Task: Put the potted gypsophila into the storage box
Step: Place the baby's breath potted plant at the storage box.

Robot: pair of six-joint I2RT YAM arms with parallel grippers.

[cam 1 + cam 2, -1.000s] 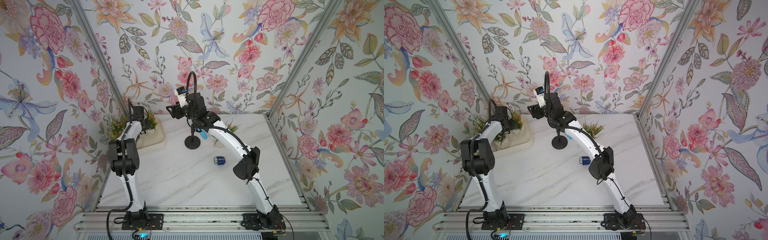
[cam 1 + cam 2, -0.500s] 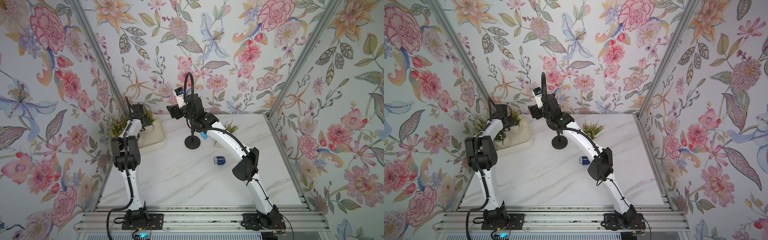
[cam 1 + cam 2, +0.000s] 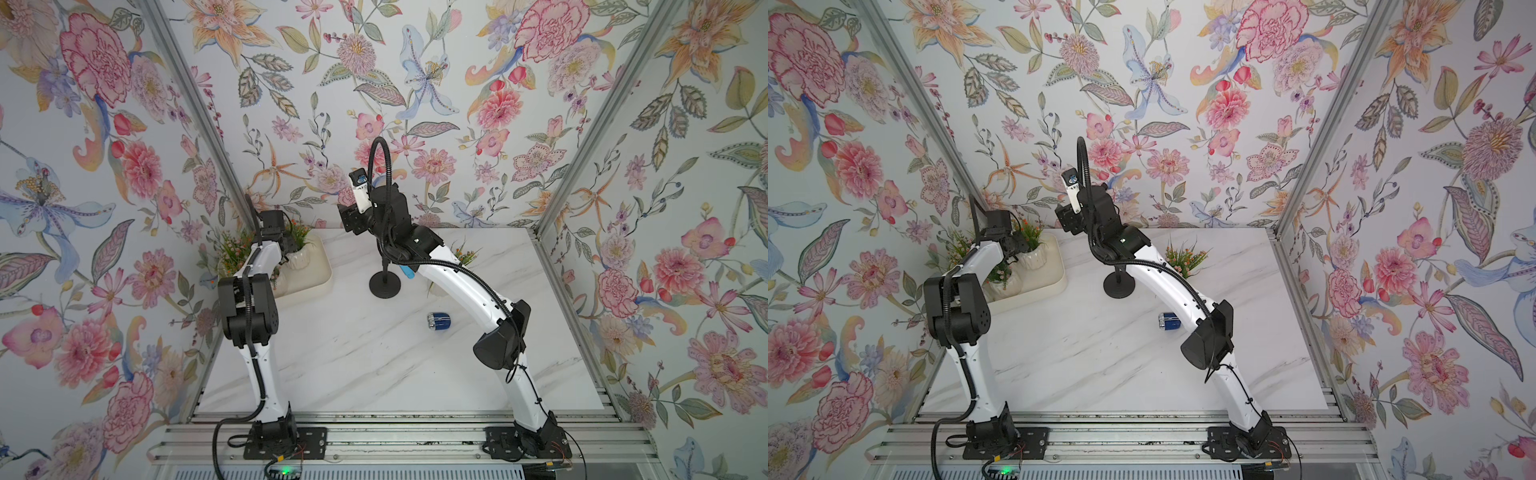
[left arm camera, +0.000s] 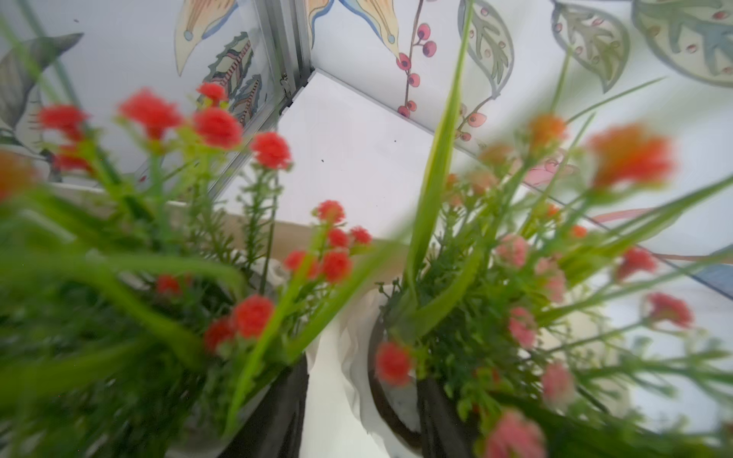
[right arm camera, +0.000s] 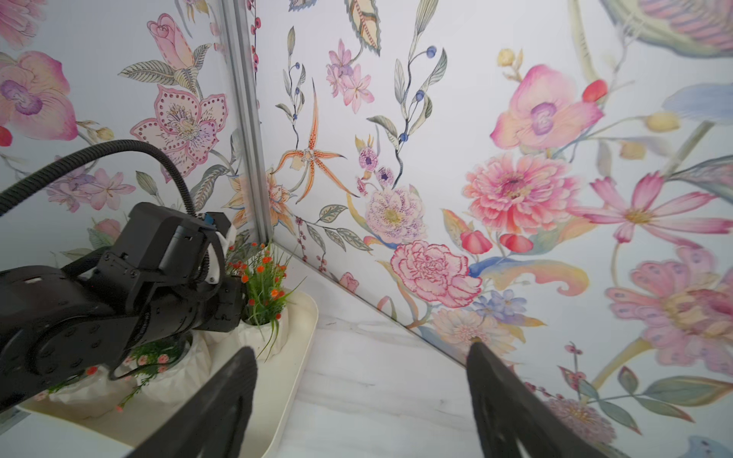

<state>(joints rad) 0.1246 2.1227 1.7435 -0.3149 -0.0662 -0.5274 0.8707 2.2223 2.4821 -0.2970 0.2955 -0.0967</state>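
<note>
Inside the storage box [image 3: 1038, 293], left gripper [image 4: 357, 380] is standing part-open astride one pot rim of the potted gypsophila [image 4: 456, 317]; right gripper [image 5: 361, 400] is hanging wide open, empty, nearby.

Cream storage box [image 3: 321, 268] — grey-veined white table [image 3: 353, 353].

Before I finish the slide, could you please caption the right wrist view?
Open right gripper in the foreground; beyond it, the left arm reaches over potted plants standing in the box.
</note>
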